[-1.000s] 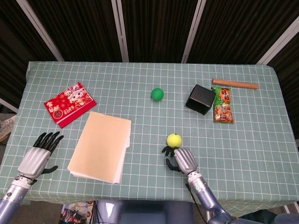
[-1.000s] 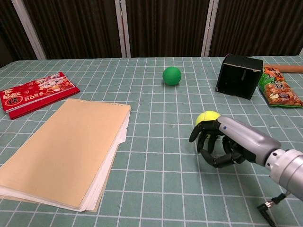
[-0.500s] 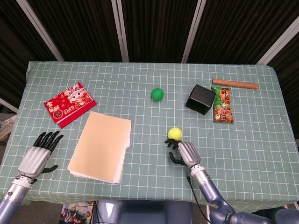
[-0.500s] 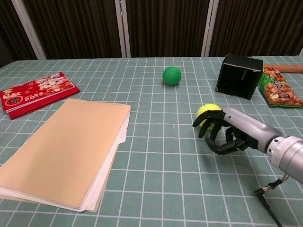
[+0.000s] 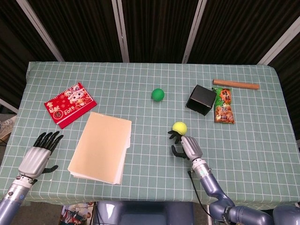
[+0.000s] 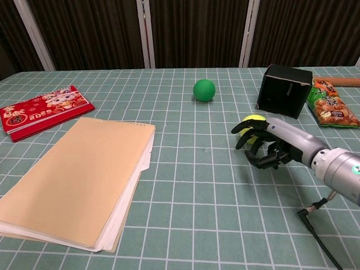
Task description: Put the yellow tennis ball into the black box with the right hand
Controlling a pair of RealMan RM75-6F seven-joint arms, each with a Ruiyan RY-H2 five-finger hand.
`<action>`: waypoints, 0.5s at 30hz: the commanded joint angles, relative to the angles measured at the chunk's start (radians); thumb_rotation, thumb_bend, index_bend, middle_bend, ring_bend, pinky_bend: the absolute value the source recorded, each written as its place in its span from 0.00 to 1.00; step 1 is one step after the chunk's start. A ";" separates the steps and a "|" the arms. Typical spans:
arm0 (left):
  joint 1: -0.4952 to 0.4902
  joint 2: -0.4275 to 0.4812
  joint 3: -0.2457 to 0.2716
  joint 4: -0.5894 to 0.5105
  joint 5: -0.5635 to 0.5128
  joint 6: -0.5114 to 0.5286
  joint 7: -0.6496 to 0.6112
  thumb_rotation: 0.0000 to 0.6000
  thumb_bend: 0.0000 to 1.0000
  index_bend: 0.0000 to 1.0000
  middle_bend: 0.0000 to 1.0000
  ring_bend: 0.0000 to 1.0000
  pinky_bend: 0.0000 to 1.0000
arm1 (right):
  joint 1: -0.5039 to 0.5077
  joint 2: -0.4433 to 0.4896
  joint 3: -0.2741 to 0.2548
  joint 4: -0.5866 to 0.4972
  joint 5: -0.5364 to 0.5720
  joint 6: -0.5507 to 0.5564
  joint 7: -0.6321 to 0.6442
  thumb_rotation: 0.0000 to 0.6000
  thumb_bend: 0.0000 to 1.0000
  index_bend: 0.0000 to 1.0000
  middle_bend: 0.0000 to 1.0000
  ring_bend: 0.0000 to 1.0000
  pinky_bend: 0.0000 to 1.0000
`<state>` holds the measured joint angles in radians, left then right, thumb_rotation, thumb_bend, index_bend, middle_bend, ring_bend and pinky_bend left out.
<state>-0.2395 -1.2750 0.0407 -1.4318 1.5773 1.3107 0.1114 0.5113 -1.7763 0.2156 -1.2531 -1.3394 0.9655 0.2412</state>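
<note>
While the yellow tennis ball sits on the green checked tablecloth right of centre in the head view, I have my right hand just below it, dark fingers curled around the near side of the ball and touching it. From the chest view the ball peeks out above those fingers, but I cannot tell whether it is truly gripped or only cupped. The black box lies up and to the right of the ball, apart from it, tipped on its side. Just right of the box lies a snack packet, with a wooden stick above it near the far edge. A green ball rests left of the box. Further left lie a tan folder and a red booklet. My left hand rests at the lower left, fingers spread, holding nothing.
</note>
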 commanded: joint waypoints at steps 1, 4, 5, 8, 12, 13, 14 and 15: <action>0.000 0.000 -0.001 0.001 -0.002 -0.001 0.000 1.00 0.07 0.00 0.00 0.00 0.00 | 0.011 0.000 0.010 0.013 0.014 -0.014 0.012 1.00 0.57 0.20 0.33 0.42 0.70; -0.001 -0.001 -0.001 0.001 -0.004 -0.003 0.000 1.00 0.07 0.00 0.00 0.00 0.00 | 0.020 -0.002 0.018 0.026 0.023 -0.020 0.022 1.00 0.57 0.20 0.33 0.42 0.70; -0.001 -0.002 -0.001 0.001 -0.005 -0.003 0.001 1.00 0.07 0.00 0.00 0.00 0.00 | 0.023 -0.002 0.019 0.030 0.025 -0.021 0.024 1.00 0.57 0.20 0.33 0.42 0.70; -0.002 -0.003 -0.002 0.001 -0.007 -0.005 0.003 1.00 0.07 0.00 0.00 0.00 0.00 | 0.032 -0.003 0.024 0.042 0.030 -0.024 0.028 1.00 0.57 0.20 0.33 0.42 0.70; -0.003 -0.004 -0.002 0.001 -0.011 -0.009 0.006 1.00 0.07 0.00 0.00 0.00 0.00 | 0.044 -0.002 0.037 0.060 0.042 -0.031 0.038 1.00 0.57 0.19 0.31 0.41 0.69; -0.003 -0.005 -0.003 0.001 -0.013 -0.010 0.006 1.00 0.07 0.00 0.00 0.00 0.00 | 0.047 -0.002 0.039 0.064 0.045 -0.033 0.041 1.00 0.57 0.18 0.31 0.40 0.69; -0.004 -0.005 -0.003 0.002 -0.015 -0.011 0.007 1.00 0.07 0.00 0.00 0.00 0.00 | 0.050 -0.001 0.042 0.068 0.049 -0.035 0.045 1.00 0.57 0.18 0.30 0.40 0.69; -0.004 -0.006 -0.003 0.002 -0.016 -0.013 0.008 1.00 0.07 0.00 0.00 0.00 0.00 | 0.053 -0.001 0.044 0.072 0.052 -0.037 0.047 1.00 0.57 0.18 0.29 0.39 0.69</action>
<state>-0.2434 -1.2808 0.0376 -1.4302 1.5614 1.2978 0.1189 0.5624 -1.7778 0.2581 -1.1826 -1.2892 0.9299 0.2870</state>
